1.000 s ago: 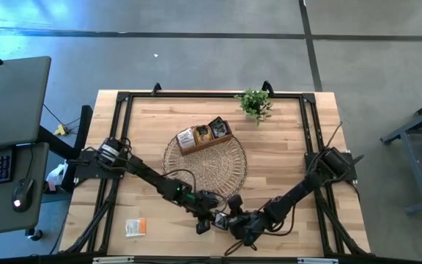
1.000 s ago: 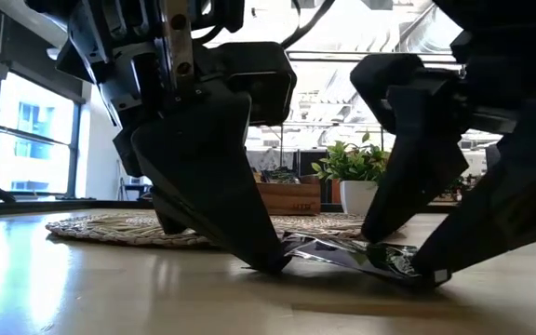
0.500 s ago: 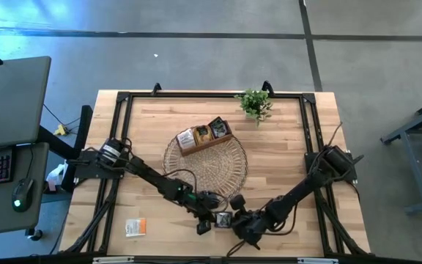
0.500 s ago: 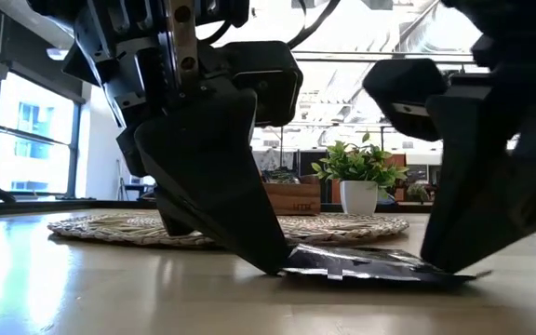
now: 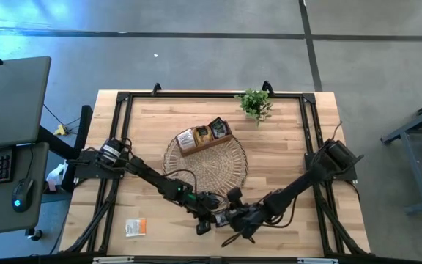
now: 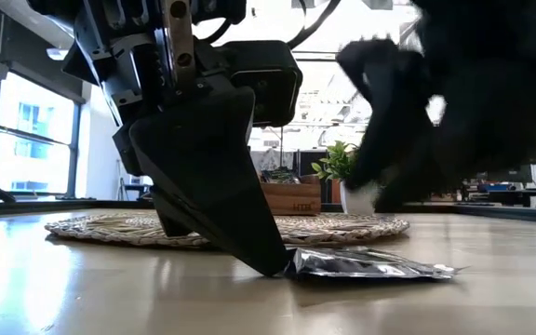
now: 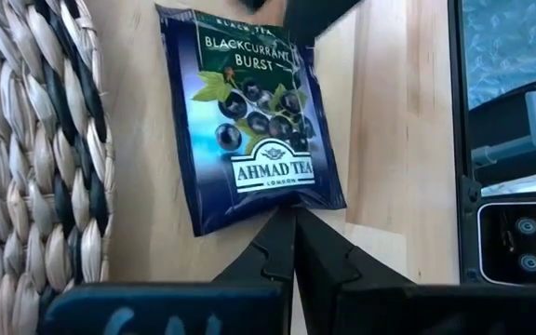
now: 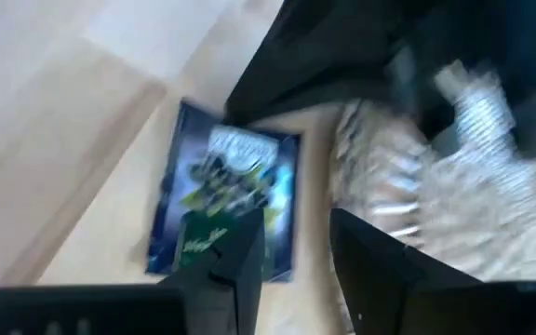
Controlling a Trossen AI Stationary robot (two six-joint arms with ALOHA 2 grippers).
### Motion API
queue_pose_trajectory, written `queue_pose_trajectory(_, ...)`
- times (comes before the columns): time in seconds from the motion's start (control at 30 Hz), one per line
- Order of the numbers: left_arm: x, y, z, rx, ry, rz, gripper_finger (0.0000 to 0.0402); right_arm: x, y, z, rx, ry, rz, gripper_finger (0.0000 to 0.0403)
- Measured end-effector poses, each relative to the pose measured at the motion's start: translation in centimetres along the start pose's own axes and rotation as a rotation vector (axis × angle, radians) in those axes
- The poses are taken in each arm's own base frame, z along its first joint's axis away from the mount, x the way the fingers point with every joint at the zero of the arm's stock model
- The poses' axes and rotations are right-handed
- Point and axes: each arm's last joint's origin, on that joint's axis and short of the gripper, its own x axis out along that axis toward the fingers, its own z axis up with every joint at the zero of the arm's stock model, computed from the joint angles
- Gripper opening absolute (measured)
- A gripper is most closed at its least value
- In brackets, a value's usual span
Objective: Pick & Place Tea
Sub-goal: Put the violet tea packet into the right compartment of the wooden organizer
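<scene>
Lying flat on the pale wooden table (image 5: 291, 158), a dark blue foil tea packet (image 7: 254, 144) sits just beside the near rim of the round woven mat (image 5: 205, 163), between the two grippers. It is close to square, a little longer than wide, and its long axis runs away from the left gripper (image 7: 294, 244); the printed words "Blackcurrant Burst" sit at the far end and the brand mark at the end nearest those fingers. From table height the packet (image 6: 366, 264) shows as a thin, crinkled, shiny sheet, its far edge lifting only slightly off the wood.

Left gripper (image 6: 270, 261) has its two dark, wedge-shaped fingers pressed together, their tips down on the table at the packet's near edge; whether they pinch the foil or only touch it is hard to judge. Right gripper (image 8: 291, 247) hangs above the packet's other side with its fingers apart and nothing between them, clear of the foil.

The mat is coiled straw-coloured fibre with a ribbed weave. On its far side stands a brown wooden tray (image 5: 205, 137) holding more packets, and a small green potted plant (image 5: 254, 104) stands near the far edge. One orange-and-white packet (image 5: 135, 226) lies alone near the front left corner.
</scene>
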Motion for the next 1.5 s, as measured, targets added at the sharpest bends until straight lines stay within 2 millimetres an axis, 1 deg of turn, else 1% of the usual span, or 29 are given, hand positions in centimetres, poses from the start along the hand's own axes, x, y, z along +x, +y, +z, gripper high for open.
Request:
queue_pose_trajectory(0.1,0.0,0.0,0.0,-0.003,0.0,0.0,0.0,-1.1,-0.6,0.8,-0.035,-0.04,-0.035,0.0124)
queue_pose_trajectory(0.13,0.0,0.0,0.0,-0.003,0.0,0.0,0.0,-1.4,-0.9,0.9,-0.022,-0.049,-0.049,0.0124)
queue_pose_trajectory(0.2,0.0,0.0,0.0,-0.003,0.0,0.0,0.0,-2.0,-1.4,1.3,0.062,-0.063,-0.052,0.0122)
queue_pose_trajectory(0.3,0.0,0.0,0.0,-0.003,0.0,0.0,0.0,-2.9,-1.6,1.3,0.304,-0.05,0.013,0.0116)
queue_pose_trajectory(0.4,0.0,0.0,0.0,-0.003,0.0,-0.001,0.0,-3.1,-1.5,1.3,0.621,-0.023,0.078,0.0109)
queue_pose_trajectory(0.47,0.0,0.0,0.0,-0.003,0.0,0.0,0.0,-3.1,-1.4,1.3,0.794,-0.003,0.114,0.0104)
queue_pose_trajectory(0.53,0.0,0.0,0.0,-0.003,0.0,0.0,0.0,-3.0,-1.3,1.2,0.937,0.019,0.125,0.01)
queue_pose_trajectory(0.63,0.0,0.0,0.0,-0.003,-0.001,0.0,0.0,-2.7,-1.2,0.7,1.134,0.062,0.097,0.0094)
queue_pose_trajectory(0.7,0.0,0.0,0.0,0.0,-0.002,-0.001,0.0,-2.6,-1.1,0.5,1.221,0.087,0.092,0.0092)
queue_pose_trajectory(0.8,0.0,-0.1,0.1,0.002,-0.005,-0.003,0.0,-2.2,-1.0,0.1,1.288,0.115,0.063,0.0093)
queue_pose_trajectory(1.0,0.0,0.0,0.1,0.004,-0.02,0.014,0.0,0.2,-0.8,-1.3,1.363,0.255,0.07,0.0104)
queue_pose_trajectory(1.13,0.0,0.0,0.2,0.012,-0.04,0.029,0.0,1.3,-1.5,-1.6,1.423,0.302,0.09,0.0116)
queue_pose_trajectory(1.3,-0.1,0.1,0.3,0.014,-0.064,0.054,0.0,1.9,-2.7,-1.7,1.502,0.35,0.155,0.0123)
queue_pose_trajectory(1.5,-0.1,0.0,0.6,0.015,-0.12,0.062,0.0,2.2,-3.0,-1.5,1.518,0.334,0.169,0.0123)
